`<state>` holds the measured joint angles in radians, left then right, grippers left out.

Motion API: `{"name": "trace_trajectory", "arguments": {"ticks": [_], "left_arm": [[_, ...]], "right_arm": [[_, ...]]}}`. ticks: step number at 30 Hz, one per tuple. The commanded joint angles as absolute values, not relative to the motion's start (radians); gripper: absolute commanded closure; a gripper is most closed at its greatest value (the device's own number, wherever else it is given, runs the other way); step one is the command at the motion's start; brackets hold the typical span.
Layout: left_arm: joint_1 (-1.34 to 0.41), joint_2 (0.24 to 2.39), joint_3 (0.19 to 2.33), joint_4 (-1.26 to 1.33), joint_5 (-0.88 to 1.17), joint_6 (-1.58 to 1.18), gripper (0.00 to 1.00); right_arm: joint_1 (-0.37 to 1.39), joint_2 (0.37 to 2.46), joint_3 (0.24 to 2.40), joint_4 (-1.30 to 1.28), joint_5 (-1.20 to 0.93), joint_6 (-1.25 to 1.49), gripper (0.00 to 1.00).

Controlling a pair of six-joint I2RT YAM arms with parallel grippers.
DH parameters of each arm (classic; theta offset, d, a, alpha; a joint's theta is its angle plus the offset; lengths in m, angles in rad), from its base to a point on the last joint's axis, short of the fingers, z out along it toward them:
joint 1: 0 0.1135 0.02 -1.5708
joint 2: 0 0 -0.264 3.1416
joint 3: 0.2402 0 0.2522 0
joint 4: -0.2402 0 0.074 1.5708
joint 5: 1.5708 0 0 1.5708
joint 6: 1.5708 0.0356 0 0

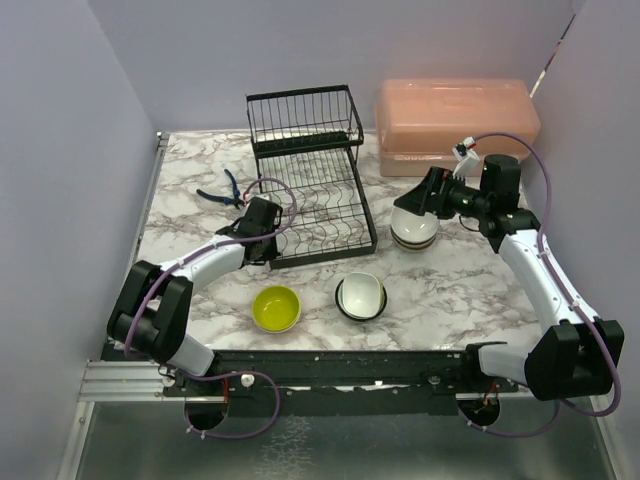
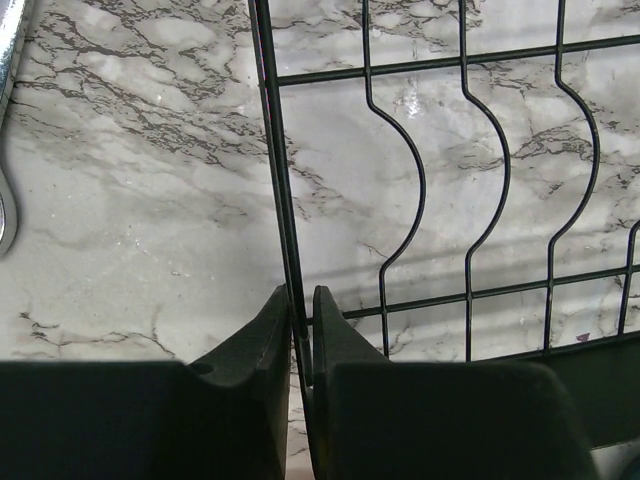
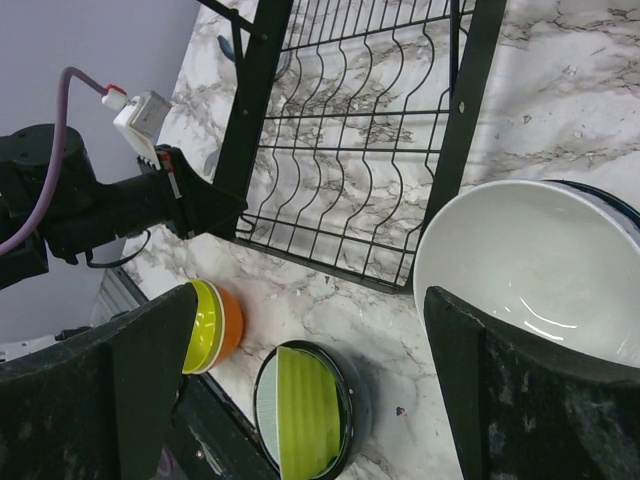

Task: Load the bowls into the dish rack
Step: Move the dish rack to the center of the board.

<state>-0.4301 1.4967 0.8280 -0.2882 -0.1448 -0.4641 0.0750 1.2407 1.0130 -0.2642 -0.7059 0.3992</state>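
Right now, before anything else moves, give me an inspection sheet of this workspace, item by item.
Surface: marble-patterned table; no spills seen.
Job's things: dish rack holds no bowls; yellow-green bowl and dark-sided bowl sit in front of it; white bowl tops a stack to its right.
Clutter: blue-handled pliers; pink lidded box.
Grippers: left gripper pinches the rack's frame wire; right gripper open above the white bowl.
Cables: purple cable runs along the left arm.
Surroundings: lilac walls.
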Motion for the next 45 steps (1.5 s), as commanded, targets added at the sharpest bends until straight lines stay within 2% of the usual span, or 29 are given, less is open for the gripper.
{"name": "trace_trajectory", "arguments": {"ticks": [1, 3, 22, 25, 27, 28, 31, 33, 40, 45], "left_arm": [[-0.477, 1.46, 0.819, -0.29, -0.111, -0.439, 0.96], [-0.498, 1.469, 0.827, -0.291, -0.126, -0.43, 1.0], [-0.571, 1.556, 0.953, -0.347, -0.238, -0.382, 1.0], [-0.572, 1.541, 0.947, -0.36, -0.278, -0.398, 0.63], [-0.571, 1.513, 0.941, -0.372, -0.312, -0.413, 0.33], [-0.572, 1.492, 0.935, -0.374, -0.329, -0.42, 0.25], [-0.572, 1.407, 0.915, -0.383, -0.384, -0.439, 0.08], [-0.572, 1.34, 0.902, -0.392, -0.425, -0.452, 0.01], [-0.571, 1.116, 0.859, -0.437, -0.518, -0.531, 0.01], [-0.571, 1.021, 0.825, -0.445, -0.42, -0.549, 0.01]], "right_arm": [[0.082, 1.238, 1.008, -0.284, -0.727, 0.381, 0.0], [0.082, 1.238, 1.01, -0.288, -0.723, 0.38, 0.0], [0.084, 1.263, 1.02, -0.306, -0.682, 0.402, 0.0], [0.085, 1.271, 1.029, -0.303, -0.681, 0.413, 0.0], [0.084, 1.27, 1.032, -0.305, -0.682, 0.417, 0.0], [0.085, 1.267, 1.033, -0.307, -0.678, 0.418, 0.0], [0.085, 1.258, 1.029, -0.323, -0.669, 0.405, 0.0], [0.085, 1.253, 1.027, -0.331, -0.666, 0.399, 0.0], [0.092, 1.236, 1.018, -0.334, -0.699, 0.401, 0.0], [0.127, 1.22, 1.018, -0.384, -0.686, 0.364, 0.0]]}}
